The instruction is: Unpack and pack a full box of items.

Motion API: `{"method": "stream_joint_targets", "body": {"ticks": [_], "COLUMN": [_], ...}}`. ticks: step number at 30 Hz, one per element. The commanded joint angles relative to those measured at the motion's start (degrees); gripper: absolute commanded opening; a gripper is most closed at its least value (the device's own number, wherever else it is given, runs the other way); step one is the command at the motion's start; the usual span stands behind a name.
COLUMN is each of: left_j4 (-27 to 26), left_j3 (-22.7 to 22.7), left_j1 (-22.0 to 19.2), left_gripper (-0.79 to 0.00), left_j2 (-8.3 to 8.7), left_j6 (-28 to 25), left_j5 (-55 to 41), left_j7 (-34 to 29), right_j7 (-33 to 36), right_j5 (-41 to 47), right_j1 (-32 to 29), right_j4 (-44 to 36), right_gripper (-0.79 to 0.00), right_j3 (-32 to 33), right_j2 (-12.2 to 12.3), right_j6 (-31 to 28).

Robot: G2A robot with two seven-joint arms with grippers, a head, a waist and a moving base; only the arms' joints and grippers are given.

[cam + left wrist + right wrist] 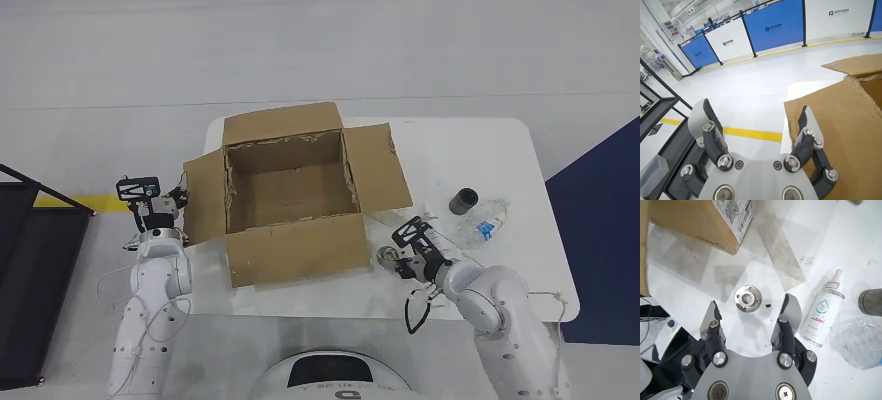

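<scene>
An open cardboard box (pixel 290 190) stands mid-table with its flaps spread and nothing visible inside. My left gripper (pixel 755 113) is open beside the box's left flap (pixel 838 121), off the table's left edge. My right gripper (pixel 750 306) is open just above a round metal flange (pixel 748 298) lying on the table near the box's front right corner (pixel 730 247). A white spray bottle (pixel 821 311), a dark metal cylinder (pixel 870 302) and a clear plastic bottle (pixel 861 349) lie to the right of the flange. In the top view the flange (pixel 386 258) sits beside the right gripper (pixel 408 245).
A strip of clear dirty tape (pixel 785 256) lies on the white table (pixel 500 150). A black rack (pixel 662 121) with a clear bin (pixel 653 174) stands left of the table. The cylinder (pixel 464 202) and plastic bottle (pixel 485 225) sit right of the box.
</scene>
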Motion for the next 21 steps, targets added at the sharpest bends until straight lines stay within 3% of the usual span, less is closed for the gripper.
{"method": "stream_joint_targets", "body": {"ticks": [1, 18, 21], "left_j4": [0.0, 0.0, 0.0], "left_j3": [0.0, 0.0, 0.0], "left_j1": [0.0, 0.0, 0.0], "left_gripper": [0.0, 0.0, 0.0], "left_j2": [0.0, 0.0, 0.0], "left_j6": [0.0, 0.0, 0.0], "left_j5": [0.0, 0.0, 0.0], "left_j7": [0.0, 0.0, 0.0], "right_j7": [-0.24, 3.24, 3.27], "right_j5": [-1.93, -6.72, -7.32], "right_j1": [0.96, 5.81, 5.95], "right_j4": [1.26, 5.45, 5.64], "right_gripper": [-0.502, -0.554, -0.594], "right_j3": [-1.5, -7.45, -8.26], "right_j2": [-0.04, 0.04, 0.05], "right_j6": [1.0, 5.14, 5.77]}}
